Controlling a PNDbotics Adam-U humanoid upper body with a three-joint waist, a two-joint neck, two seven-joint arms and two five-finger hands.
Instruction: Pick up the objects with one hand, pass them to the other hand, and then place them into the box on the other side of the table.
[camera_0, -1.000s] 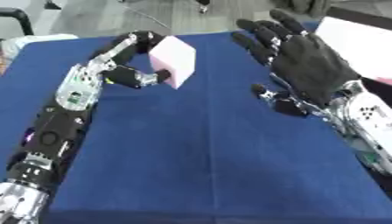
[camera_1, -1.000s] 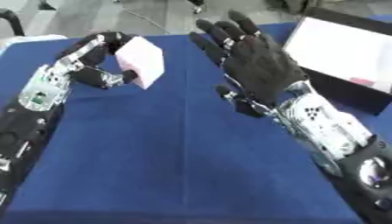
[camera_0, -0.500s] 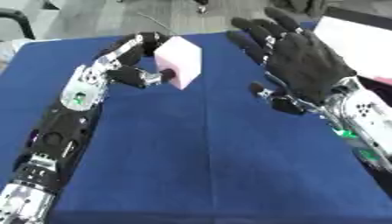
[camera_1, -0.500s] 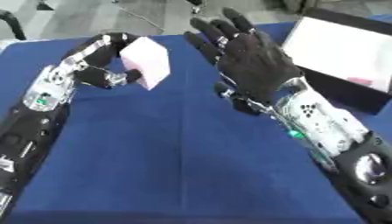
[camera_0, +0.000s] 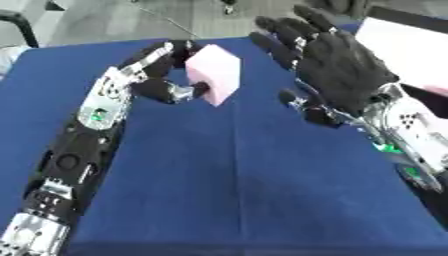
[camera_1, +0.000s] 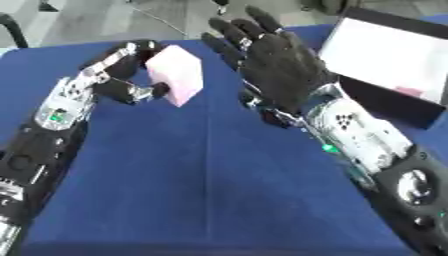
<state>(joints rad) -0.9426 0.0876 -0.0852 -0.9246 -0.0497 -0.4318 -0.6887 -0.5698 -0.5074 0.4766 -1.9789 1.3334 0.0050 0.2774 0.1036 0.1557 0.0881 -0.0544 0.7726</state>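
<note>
Left robot hand (camera_0: 162, 75) gripped the pink block (camera_0: 216, 73) at upper centre; right robot hand (camera_0: 337, 70) spread open beside it. Handover and box (camera_1: 394, 60) placement remained.

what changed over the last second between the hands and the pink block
The left hand, shut on the pink block, has carried it closer to the open right hand, narrowing the gap. No handover yet. The box on the right stayed put.
</note>
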